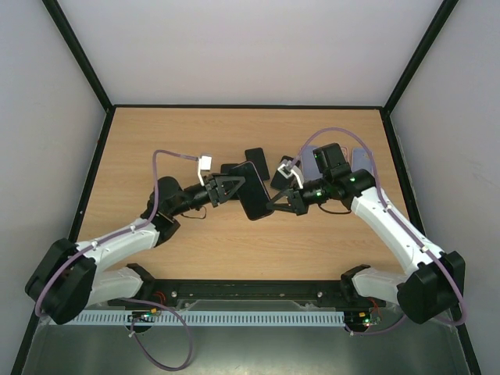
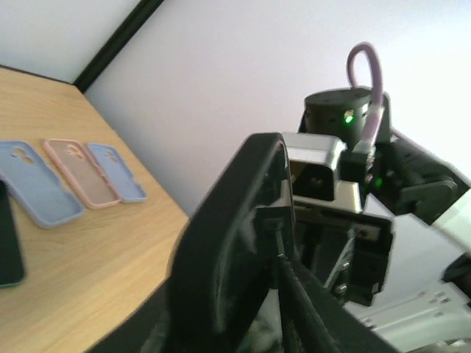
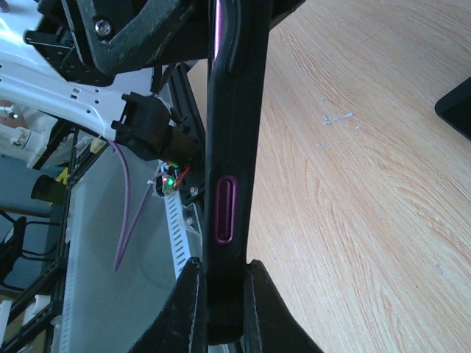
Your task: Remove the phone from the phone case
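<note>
- The left end effector (image 1: 233, 187) reaches in from the left. It is closing on the far-left side of the phone case (image 1: 251, 191), as best we can judge from the top view.
- The phone (image 3: 216, 33) still sits inside the black case, which the right arm holds above the worktop (image 1: 195, 242), near its middle.
- In the top view the case's long axis runs roughly near to far, tilted a little. In the right wrist view its long edge runs straight out from between the fingers (image 3: 188, 309).
- The right end effector (image 1: 273, 205) comes in from the right, its fingers closed on the near end of the case.
- Both arms are at the case, so neither is nearer. We judge that the coming move turns on one arm holding firm while the other peels the rim away.
- We count one cased phone and two arms.
- Three loose cases lie on the worktop: a pale blue case (image 2: 33, 187), a pink case (image 2: 77, 173) and a second blue case (image 2: 118, 173).
- Three dark slabs (image 1: 256, 162) lie just beyond the held case. We cannot tell whether they are phones or cases.
</note>
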`<state>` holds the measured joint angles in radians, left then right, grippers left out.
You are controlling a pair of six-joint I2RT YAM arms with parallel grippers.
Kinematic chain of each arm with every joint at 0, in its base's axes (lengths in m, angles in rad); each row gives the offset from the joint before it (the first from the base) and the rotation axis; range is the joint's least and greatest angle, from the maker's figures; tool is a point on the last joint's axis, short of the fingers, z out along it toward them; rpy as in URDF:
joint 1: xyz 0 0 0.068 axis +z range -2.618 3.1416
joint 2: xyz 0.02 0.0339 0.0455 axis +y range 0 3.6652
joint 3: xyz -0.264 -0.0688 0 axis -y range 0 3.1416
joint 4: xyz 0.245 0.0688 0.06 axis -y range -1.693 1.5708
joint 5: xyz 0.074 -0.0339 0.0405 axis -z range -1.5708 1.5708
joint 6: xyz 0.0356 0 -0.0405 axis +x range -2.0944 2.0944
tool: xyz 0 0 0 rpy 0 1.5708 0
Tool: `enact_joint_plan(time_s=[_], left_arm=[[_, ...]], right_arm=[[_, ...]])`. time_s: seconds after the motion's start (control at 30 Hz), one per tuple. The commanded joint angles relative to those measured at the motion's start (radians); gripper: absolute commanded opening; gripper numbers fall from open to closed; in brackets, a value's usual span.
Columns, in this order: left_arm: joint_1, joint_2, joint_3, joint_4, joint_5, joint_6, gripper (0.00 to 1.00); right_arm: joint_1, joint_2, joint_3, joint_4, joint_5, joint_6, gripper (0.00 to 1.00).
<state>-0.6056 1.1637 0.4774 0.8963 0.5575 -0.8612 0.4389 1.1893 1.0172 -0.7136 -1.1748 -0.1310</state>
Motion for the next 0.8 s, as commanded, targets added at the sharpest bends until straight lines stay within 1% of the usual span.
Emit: enact_joint_plan(time_s=[0.0, 0.03, 0.07, 0.13, 0.2, 0.23, 0.3, 0.4, 0.43, 0.5, 0.53, 0.63, 0.7, 0.77], left_arm=[[0.002, 0.015, -0.016, 0.211, 0.055, -0.049, 0.23], [0.001, 0.020, -0.024, 0.231, 0.051, -0.061, 0.14], [0.001, 0.024, -0.033, 0.247, 0.043, -0.075, 0.08], [0.000, 0.038, -0.048, 0.298, 0.043, -0.104, 0.04], [0.003, 0.057, -0.047, 0.351, 0.070, -0.132, 0.03], [0.003, 0.066, -0.045, 0.376, 0.087, -0.143, 0.03], [0.013, 0.074, -0.039, 0.407, 0.120, -0.166, 0.03], [0.042, 0.070, -0.030, 0.407, 0.168, -0.177, 0.03], [0.054, 0.067, -0.028, 0.400, 0.187, -0.178, 0.03], [0.069, 0.065, -0.028, 0.398, 0.236, -0.177, 0.03], [0.073, 0.067, -0.024, 0.398, 0.258, -0.176, 0.03], [0.074, 0.080, -0.013, 0.409, 0.306, -0.178, 0.03], [0.074, 0.091, -0.014, 0.432, 0.315, -0.196, 0.03], [0.071, 0.103, -0.013, 0.446, 0.319, -0.210, 0.03]], right_arm=[[0.003, -0.039, -0.006, 0.054, -0.042, 0.010, 0.02], [0.003, -0.038, -0.009, 0.062, -0.039, 0.015, 0.02], [0.003, -0.036, -0.011, 0.073, -0.037, 0.025, 0.02], [0.003, -0.031, -0.011, 0.088, -0.031, 0.039, 0.02], [0.003, -0.026, -0.006, 0.083, -0.023, 0.030, 0.02], [0.004, -0.025, 0.004, 0.060, -0.019, 0.001, 0.05], [0.003, -0.023, 0.042, -0.024, 0.005, -0.117, 0.19], [0.004, -0.032, 0.087, -0.190, 0.073, -0.384, 0.49], [0.004, -0.038, 0.090, -0.244, 0.095, -0.479, 0.57], [0.004, -0.055, 0.085, -0.335, 0.124, -0.658, 0.70], [0.004, -0.064, 0.078, -0.362, 0.134, -0.705, 0.73], [0.004, -0.086, 0.053, -0.369, 0.140, -0.738, 0.73], [0.004, -0.089, 0.037, -0.352, 0.123, -0.725, 0.71], [0.007, -0.085, 0.026, -0.319, 0.102, -0.674, 0.67]])
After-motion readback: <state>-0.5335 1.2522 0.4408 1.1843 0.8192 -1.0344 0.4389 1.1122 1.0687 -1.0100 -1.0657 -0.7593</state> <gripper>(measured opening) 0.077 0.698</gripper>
